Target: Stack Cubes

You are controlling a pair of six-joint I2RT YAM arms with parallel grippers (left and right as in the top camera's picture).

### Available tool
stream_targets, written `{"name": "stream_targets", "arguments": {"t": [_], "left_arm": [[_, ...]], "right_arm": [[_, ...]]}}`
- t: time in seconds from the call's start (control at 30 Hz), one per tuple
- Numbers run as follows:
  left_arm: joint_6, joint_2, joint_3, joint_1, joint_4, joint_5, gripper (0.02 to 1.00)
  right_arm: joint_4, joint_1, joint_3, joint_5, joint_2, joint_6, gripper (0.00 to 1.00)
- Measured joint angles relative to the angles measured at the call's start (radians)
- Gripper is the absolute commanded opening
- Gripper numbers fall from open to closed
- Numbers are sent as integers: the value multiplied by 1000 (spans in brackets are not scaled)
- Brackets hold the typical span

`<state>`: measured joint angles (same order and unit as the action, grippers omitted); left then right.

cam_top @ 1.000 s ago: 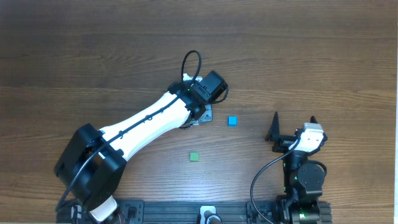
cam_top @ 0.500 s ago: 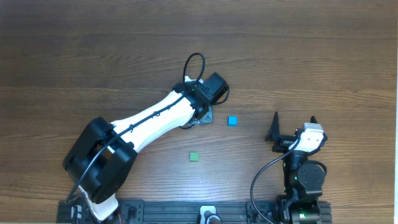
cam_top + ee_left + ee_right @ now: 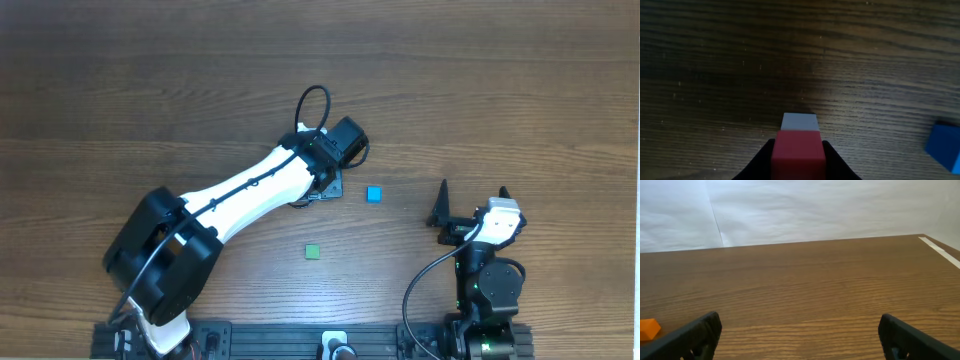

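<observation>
We see the left gripper point(image 3: 798, 160) with its fingers pinching a red cube point(image 3: 798, 148) near the middle of the table point(image 3: 520, 80). A grey cube point(image 3: 800, 121) shows just past the red one and square with it. The red cube looks set on the grey one, though we cannot tell whether the two touch. A blue cube point(image 3: 374, 193) lies near this pair, on the right arm's side, and a green cube point(image 3: 313, 251) lies apart, nearer the arm bases. The right gripper point(image 3: 471, 198) hangs close to its own base, fingers spread wide and holding nothing. An orange cube point(image 3: 649, 328) sits at the edge of its wrist view. We judge the stack barely begun: the first pairing is in hand, with the release and the blue, green and orange cubes left.
</observation>
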<state>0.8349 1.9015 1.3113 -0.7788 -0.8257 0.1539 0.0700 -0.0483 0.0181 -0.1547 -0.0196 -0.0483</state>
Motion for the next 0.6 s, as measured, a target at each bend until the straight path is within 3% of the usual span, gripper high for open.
{"name": "stream_targets", "arguments": {"t": [0.6], "left_arm": [[0,12,0,0,0,-16,102]], "right_arm": [[0,0,0,0,0,0,991]]}}
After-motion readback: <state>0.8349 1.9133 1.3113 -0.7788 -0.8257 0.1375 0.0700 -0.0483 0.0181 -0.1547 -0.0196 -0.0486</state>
